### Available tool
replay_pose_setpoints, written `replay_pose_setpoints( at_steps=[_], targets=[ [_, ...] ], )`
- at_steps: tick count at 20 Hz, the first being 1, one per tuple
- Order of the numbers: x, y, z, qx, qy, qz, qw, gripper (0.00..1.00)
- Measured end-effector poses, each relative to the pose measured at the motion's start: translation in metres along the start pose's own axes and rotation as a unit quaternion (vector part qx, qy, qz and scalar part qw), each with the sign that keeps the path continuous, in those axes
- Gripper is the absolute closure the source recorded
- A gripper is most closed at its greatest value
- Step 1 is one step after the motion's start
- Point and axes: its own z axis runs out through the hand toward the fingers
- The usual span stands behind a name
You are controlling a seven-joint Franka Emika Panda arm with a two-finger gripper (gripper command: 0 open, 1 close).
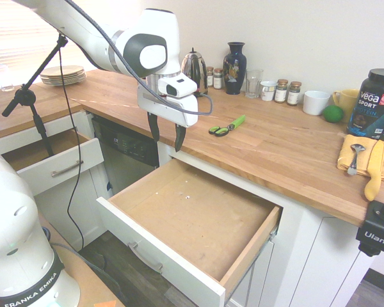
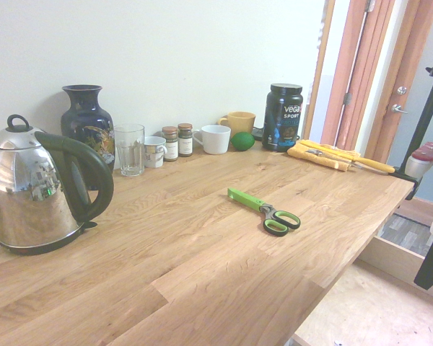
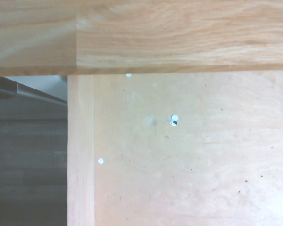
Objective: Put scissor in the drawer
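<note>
Our end effector point(image 1: 167, 135) hangs released, holding nothing, above the open drawer point(image 1: 192, 217). The scissor point(image 1: 226, 126) lies on the worktop point(image 1: 288, 147), at its two o'clock. We should drop slowly over the handles.

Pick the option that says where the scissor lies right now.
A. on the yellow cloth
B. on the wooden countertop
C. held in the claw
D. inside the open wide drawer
B: the scissor lies flat on the countertop, apart from the open, empty claw and outside the drawer.
</note>
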Motion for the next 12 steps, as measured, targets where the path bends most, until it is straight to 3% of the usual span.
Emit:
replay_pose_setpoints(
  at_steps=[12],
  targets=[
    [0.054,-0.031,0.005,-0.003,0.008,0.007,1.000,0.00]
  ],
)
